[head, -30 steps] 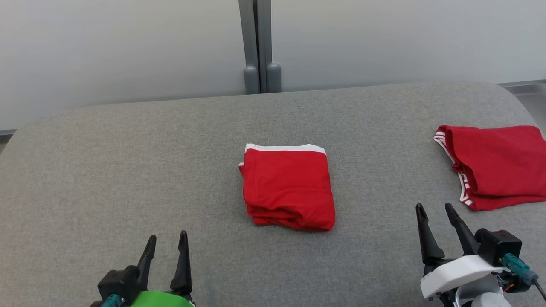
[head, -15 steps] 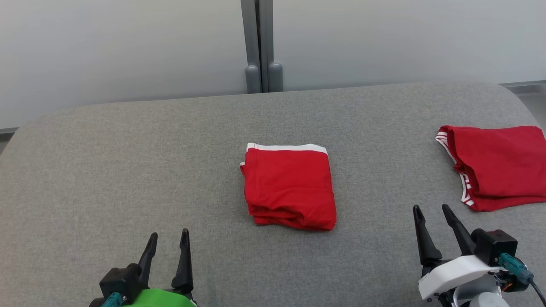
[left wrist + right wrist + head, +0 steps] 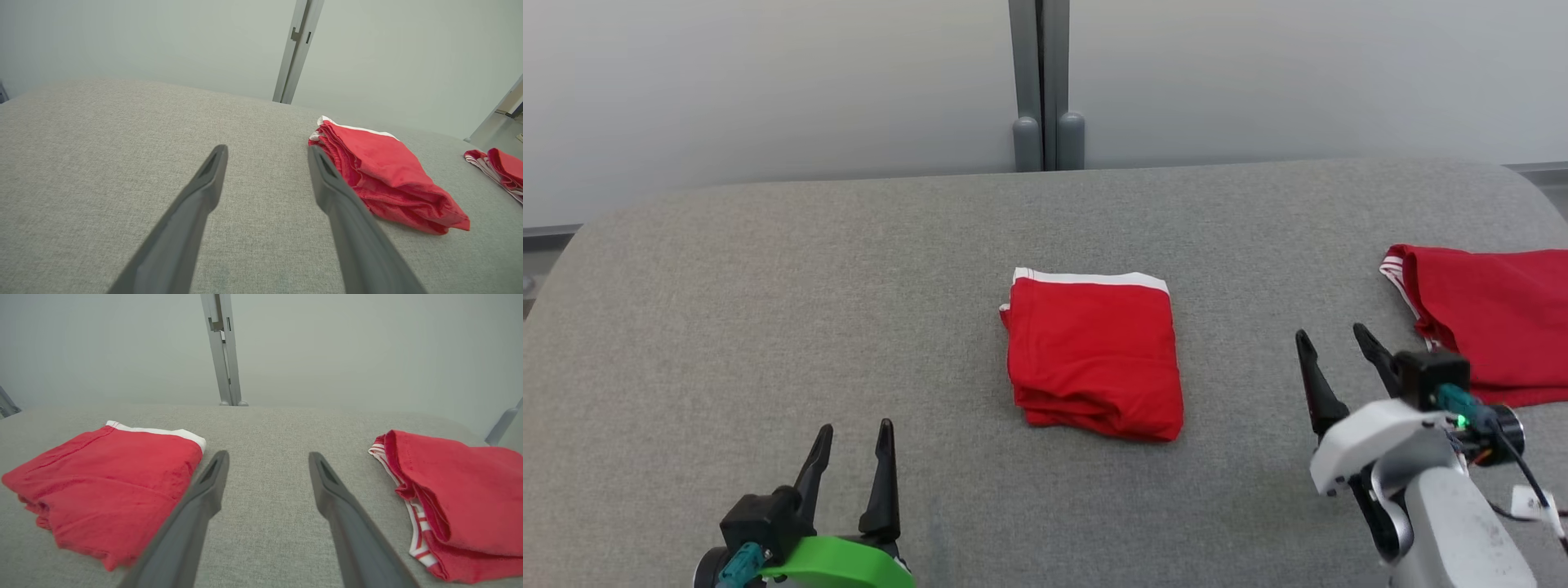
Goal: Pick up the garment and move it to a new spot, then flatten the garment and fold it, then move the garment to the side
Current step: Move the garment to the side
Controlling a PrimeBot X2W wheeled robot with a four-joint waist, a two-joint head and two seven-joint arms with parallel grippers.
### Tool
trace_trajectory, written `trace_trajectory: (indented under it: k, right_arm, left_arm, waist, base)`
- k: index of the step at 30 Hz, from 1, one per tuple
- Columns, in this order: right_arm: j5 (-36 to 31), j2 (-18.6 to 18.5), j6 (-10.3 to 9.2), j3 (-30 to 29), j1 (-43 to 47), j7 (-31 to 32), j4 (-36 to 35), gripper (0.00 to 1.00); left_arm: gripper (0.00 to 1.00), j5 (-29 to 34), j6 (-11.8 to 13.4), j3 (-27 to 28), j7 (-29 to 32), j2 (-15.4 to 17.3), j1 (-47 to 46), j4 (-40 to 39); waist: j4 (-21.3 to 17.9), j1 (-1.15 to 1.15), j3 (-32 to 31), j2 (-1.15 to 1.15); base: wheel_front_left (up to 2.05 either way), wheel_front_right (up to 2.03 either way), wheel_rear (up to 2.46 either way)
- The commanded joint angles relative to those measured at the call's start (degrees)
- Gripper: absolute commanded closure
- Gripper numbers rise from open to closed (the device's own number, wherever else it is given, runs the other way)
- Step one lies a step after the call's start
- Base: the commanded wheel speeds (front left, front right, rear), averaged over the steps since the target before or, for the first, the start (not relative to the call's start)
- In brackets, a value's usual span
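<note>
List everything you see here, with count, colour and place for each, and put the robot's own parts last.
folded garment: one, red with white band, middle of the surface
second garment: one, red with striped band, right edge of the surface
padded surface: one, grey, spanning the foreground
post: one, grey, upright behind the surface
wall: one, pale, background
left gripper: one, dark fingers, open and empty, lower left
right gripper: one, dark fingers, open and empty, between the two garments
</note>
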Motion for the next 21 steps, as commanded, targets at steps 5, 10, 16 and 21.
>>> trace_trajectory:
  k: [5,10,16,21]
  right_arm:
    - [-0.1,-0.2,-0.05,1.9,-8.1,12.6,2.3,0.00]
    - [1.3,-1.4,-0.06,4.4,-14.2,23.6,5.2,0.00]
    - [5.6,-2.8,-0.06,5.8,-17.2,30.1,10.4,0.00]
    - [7.8,-2.8,-0.06,5.4,-18.0,30.9,15.6,0.00]
  left_arm:
    - [0.00,0.7,-0.4,-1.0,-0.2,0.0,-1.8,0.0]
    - [0.00,-0.2,-0.7,-1.8,-0.2,-0.1,-3.0,0.2]
    - [0.00,-0.6,-0.3,-2.0,-0.2,-0.2,-3.6,0.1]
    - [0.00,-1.3,-0.1,-2.4,-0.2,-0.2,-4.2,-0.2]
  waist:
    - [2.9,0.00,1.9,0.00]
    - [6.4,0.00,3.8,0.00]
    - [10.2,0.00,5.9,0.00]
    - [12.7,0.00,7.3,0.00]
  base:
    - [0.00,0.00,0.00]
    - [0.00,0.00,0.00]
    - [0.00,0.00,0.00]
    - [0.00,0.00,0.00]
